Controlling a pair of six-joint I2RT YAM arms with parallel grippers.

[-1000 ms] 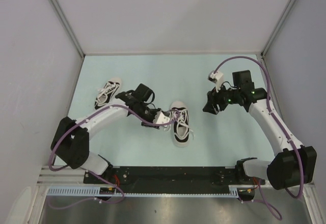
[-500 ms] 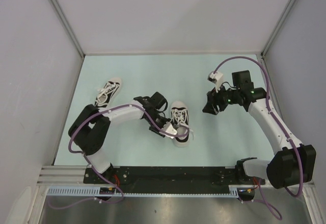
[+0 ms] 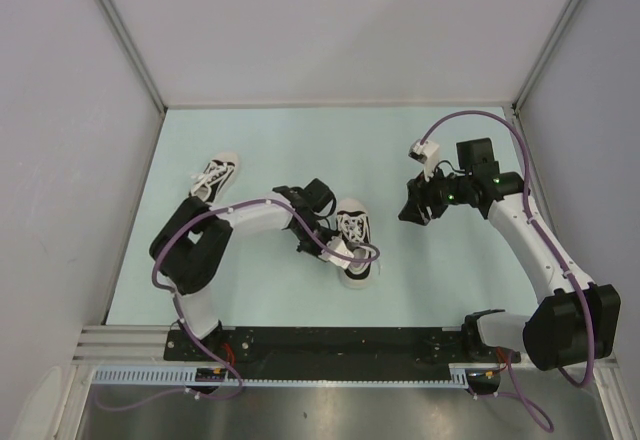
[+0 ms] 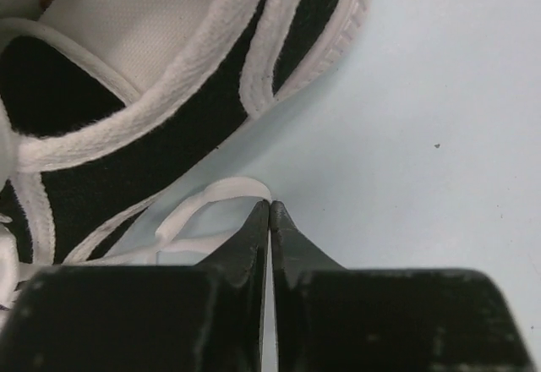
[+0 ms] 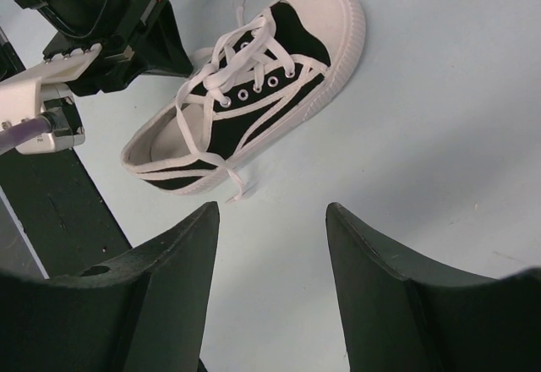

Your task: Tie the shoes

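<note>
Two black canvas shoes with white soles and laces lie on the pale table. One shoe (image 3: 355, 238) is near the middle, its toe pointing away; the other shoe (image 3: 213, 181) lies at the left. My left gripper (image 3: 336, 251) is down at the middle shoe's left side by the heel. In the left wrist view its jaws meet at the tips, and my left gripper (image 4: 269, 205) pinches the end of a white lace loop (image 4: 211, 196) beside the shoe (image 4: 127, 110). My right gripper (image 3: 411, 210) hovers open to the right; the right wrist view has the shoe (image 5: 254, 93) beyond my right gripper (image 5: 270, 211).
Grey walls enclose the table on the left, back and right. The left arm's wrist (image 5: 97, 25) sits close against the middle shoe's far side in the right wrist view. A purple cable (image 3: 470, 118) loops over the right arm.
The left arm swung right and down along the middle shoe toward its heel, and its jaws closed on a lace loop. The right arm stayed still.
</note>
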